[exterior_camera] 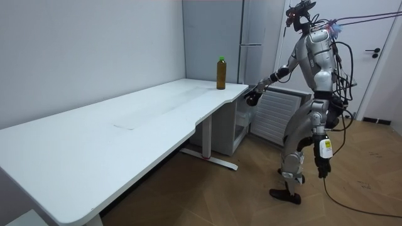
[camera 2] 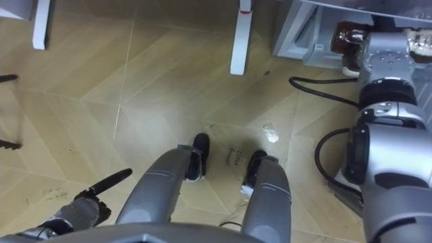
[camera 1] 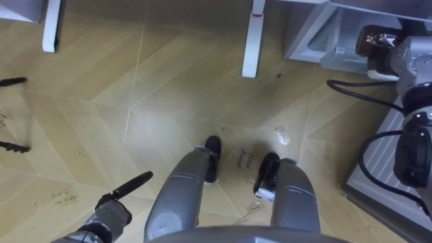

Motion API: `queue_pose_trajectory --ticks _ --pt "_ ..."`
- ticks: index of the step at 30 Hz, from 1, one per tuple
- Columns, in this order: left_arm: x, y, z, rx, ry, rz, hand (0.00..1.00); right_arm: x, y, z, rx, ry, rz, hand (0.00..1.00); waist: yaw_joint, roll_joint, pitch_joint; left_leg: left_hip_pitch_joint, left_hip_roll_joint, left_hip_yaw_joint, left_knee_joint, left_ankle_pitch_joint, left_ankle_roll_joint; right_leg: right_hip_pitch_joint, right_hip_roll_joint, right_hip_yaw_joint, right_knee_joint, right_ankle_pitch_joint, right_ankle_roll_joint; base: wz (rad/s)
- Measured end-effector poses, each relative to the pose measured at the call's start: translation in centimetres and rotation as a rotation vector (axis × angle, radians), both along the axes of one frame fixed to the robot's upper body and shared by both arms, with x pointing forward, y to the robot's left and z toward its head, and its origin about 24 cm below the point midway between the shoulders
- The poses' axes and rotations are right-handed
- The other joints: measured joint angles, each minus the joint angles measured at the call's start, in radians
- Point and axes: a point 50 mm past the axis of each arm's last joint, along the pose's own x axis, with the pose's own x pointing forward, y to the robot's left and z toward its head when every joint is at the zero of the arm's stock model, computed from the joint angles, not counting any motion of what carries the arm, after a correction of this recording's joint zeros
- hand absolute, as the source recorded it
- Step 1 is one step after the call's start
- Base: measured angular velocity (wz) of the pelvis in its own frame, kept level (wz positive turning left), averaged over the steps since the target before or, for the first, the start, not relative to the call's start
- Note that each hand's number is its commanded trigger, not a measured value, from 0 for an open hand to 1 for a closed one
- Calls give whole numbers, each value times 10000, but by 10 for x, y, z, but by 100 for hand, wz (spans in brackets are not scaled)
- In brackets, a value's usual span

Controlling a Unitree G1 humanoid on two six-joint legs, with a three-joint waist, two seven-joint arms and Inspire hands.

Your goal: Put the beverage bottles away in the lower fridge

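In the left eye view the right hand (camera 1: 398, 48) is up at the top right, and its fingers look wrapped round a shiny brown bottle (camera 1: 370, 39). The bottle is just beside the grey open part of the lower fridge (camera 1: 316, 42); I cannot tell if they touch. That grey part lies on the far side of the bottle from the wrist, so I think letting go of the bottle is what comes next. I cannot tell which way the bottle's long side points. The left hand (camera 1: 112, 210) hangs low at the bottom left over the floor (camera 1: 169, 88). Its fingers are loose, one sticks straight out, and it holds nothing. It is well apart from the lower fridge, so the right hand is the nearer one. There is small dark writing (camera 1: 247, 159) on the floor by the feet, too small to read. In the room view the robot stands by the lower fridge, past the far end of the tabletop (exterior_camera: 125, 129), with its right arm stretched out low. A second bottle (exterior_camera: 221, 73) with a green cap stands upright at the far corner of the tabletop, the corner next to the lower fridge, not yet picked up. Its label cannot be read. In the right eye view the brown bottle sits at the top, between the right hand and the grey fridge part, and I see no label on it.
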Motion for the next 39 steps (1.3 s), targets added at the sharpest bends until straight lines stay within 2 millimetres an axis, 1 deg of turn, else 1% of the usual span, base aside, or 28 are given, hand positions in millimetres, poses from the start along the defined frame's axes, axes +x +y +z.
queue_pose_trajectory --ticks 12,13,14,25,32,39 --pt "0 0 0 -20 -34 -6 0 -2 0 -2 104 272 -103 0 10 15 -7 194 11 39 -88 8 13 182 -4 -14 -61 2 0 0" --pt "0 0 0 -45 -68 -20 0 -2 0 -2 103 270 -102 57 3 33 -8 202 15 40 -96 8 12 190 1 -14 -67 2 0 0" --pt "0 0 0 -56 -80 -26 0 -2 0 -2 101 264 -101 100 2 39 -8 202 19 40 -96 8 12 192 6 -14 -71 2 0 0" --pt "0 0 0 -68 -95 -48 0 -1 -1 0 40 167 -158 100 -10 68 -21 181 13 39 -135 11 17 198 3 -50 -115 6 7 0" --pt "0 0 0 -76 -77 -37 0 -1 -1 0 36 176 -157 100 -24 81 -29 187 -1 53 -152 16 24 188 -5 1 -66 -1 12 0" --pt "-4 1 -1 -37 104 6 0 -1 -2 1 -29 196 -163 100 -39 80 -30 156 6 92 -148 24 39 135 -4 33 -64 -2 17 0"
